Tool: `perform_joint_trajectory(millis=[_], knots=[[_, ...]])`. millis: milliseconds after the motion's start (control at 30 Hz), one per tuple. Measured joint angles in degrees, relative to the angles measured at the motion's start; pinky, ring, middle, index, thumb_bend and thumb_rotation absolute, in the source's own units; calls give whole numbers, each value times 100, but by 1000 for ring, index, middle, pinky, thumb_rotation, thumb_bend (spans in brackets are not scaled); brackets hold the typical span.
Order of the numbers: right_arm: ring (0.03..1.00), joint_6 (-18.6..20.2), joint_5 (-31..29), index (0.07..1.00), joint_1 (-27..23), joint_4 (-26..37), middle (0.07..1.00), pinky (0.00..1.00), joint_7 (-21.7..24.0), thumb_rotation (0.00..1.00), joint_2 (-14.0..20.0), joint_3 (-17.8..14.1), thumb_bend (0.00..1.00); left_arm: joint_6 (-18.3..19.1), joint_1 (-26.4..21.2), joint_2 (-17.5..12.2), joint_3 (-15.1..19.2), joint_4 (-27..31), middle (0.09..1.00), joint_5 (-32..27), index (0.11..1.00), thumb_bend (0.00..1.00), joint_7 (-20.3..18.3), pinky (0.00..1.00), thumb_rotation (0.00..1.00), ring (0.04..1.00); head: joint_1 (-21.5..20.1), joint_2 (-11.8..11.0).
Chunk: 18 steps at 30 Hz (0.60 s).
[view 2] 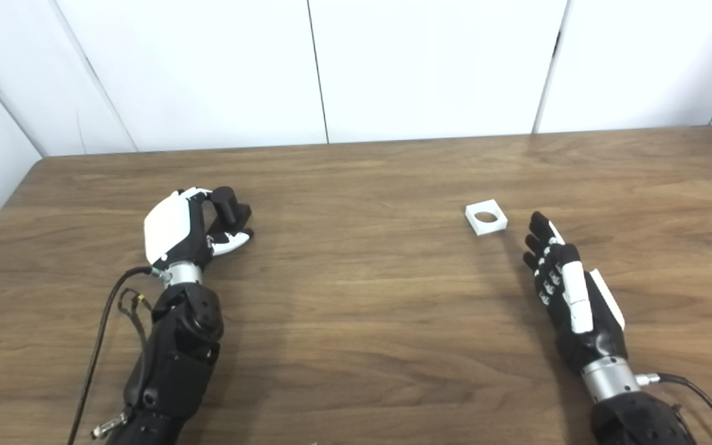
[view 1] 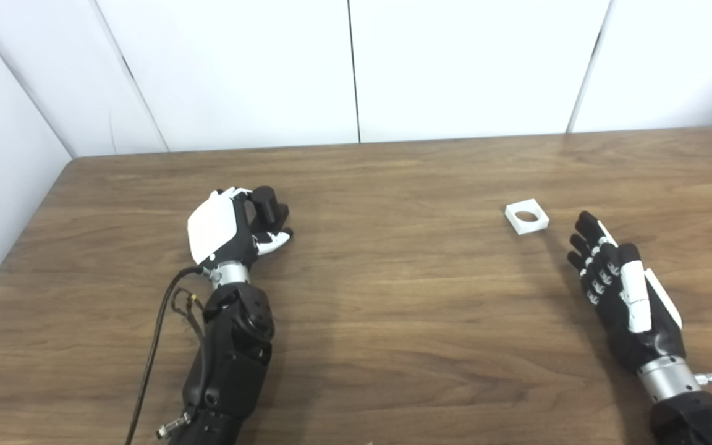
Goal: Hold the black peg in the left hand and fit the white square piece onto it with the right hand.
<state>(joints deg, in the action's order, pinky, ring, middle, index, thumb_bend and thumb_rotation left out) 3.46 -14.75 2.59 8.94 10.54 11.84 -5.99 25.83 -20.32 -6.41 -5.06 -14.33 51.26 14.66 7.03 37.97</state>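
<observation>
The black peg [view 1: 267, 206] stands upright at the left of the wooden table, with my left hand [view 1: 232, 232] curled around it, fingers and thumb closed against its sides. The white square piece [view 1: 526, 216], with a round hole through it, lies flat on the table to the right of centre. My right hand [view 1: 618, 290] hovers just below and to the right of it, fingers straight and apart, holding nothing; its fingertips [view 1: 584, 221] stop a short way from the piece.
The wooden table [view 1: 393, 309] runs back to white wall panels [view 1: 356, 68]. A cable [view 1: 158, 334] hangs beside my left forearm. The table's left edge slants in at the far left.
</observation>
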Motion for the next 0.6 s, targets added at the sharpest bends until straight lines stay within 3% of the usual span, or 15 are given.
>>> perform_joint_trajectory(millis=[267, 600], knots=[[1000, -2, -28, 984, 0, 0, 1000, 991, 26, 1000, 18, -1, 666, 1, 19, -69, -48, -1, 870, 745, 619, 727, -232, 987, 271, 944, 35, 9], [1000, -5, -4, 990, 0, -3, 1000, 997, 46, 1000, 44, -12, 694, 0, 16, 26, 168, -111, 852, 1772, 604, 742, -556, 1000, 356, 933, 71, 9]])
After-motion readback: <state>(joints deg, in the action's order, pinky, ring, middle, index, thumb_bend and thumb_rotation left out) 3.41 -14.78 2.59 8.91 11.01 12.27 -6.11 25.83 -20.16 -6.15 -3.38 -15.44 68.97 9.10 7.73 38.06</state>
